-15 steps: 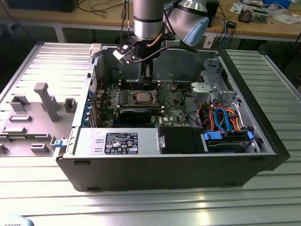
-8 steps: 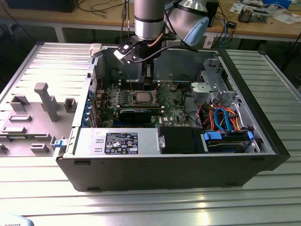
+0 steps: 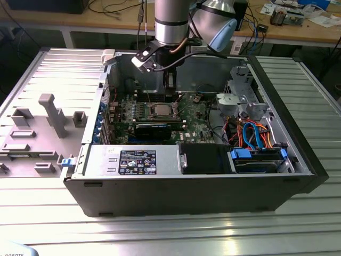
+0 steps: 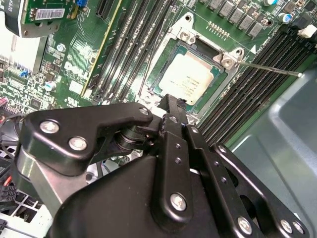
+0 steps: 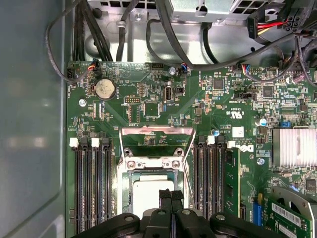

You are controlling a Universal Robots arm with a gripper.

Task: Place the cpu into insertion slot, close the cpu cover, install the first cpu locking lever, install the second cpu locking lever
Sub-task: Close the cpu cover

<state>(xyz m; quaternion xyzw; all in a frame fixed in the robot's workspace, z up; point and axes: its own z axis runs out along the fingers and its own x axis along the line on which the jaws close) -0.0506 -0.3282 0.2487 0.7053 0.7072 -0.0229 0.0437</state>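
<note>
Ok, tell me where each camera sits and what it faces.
Exterior view: off the arm, looking down into the open computer case; arm and gripper show.
First wrist view: on the wrist, facing the motherboard; shut fingers show.
Second wrist view: on the wrist, slanted across the motherboard; gripper linkage shows.
Both wrist views share the cpu.

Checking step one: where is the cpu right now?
In the first wrist view the cpu sits in the insertion slot, flanked by memory slots, right by the gripper.
</note>
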